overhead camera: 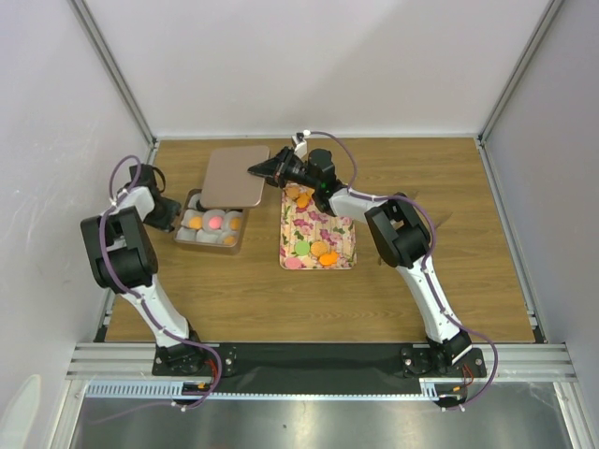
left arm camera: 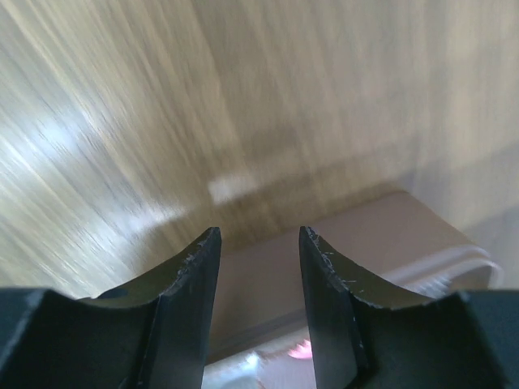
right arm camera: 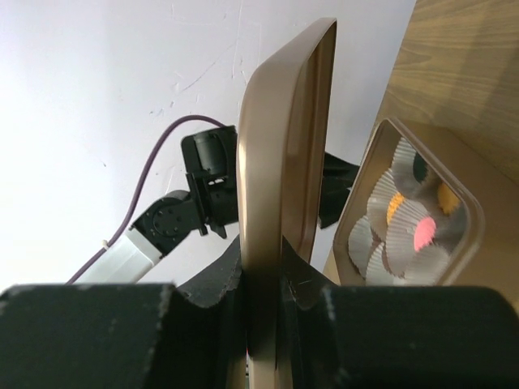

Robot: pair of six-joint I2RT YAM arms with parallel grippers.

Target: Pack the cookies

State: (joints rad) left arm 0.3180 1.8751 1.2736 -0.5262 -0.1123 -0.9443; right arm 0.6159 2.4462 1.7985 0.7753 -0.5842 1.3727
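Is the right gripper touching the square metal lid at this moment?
Touching. The right wrist view shows it: the rim of the lid sits pinched in the right gripper, with no gap on either side.

Wood-grain table, lower right of overhead view: low sheen. Lid, upper centre: smooth satin metal, champagne tone. Tin likewise metal; pleated white paper cups inside. Floral tray: printed, smooth. Left wrist view: black fingers, matt plastic, edges scuffed.
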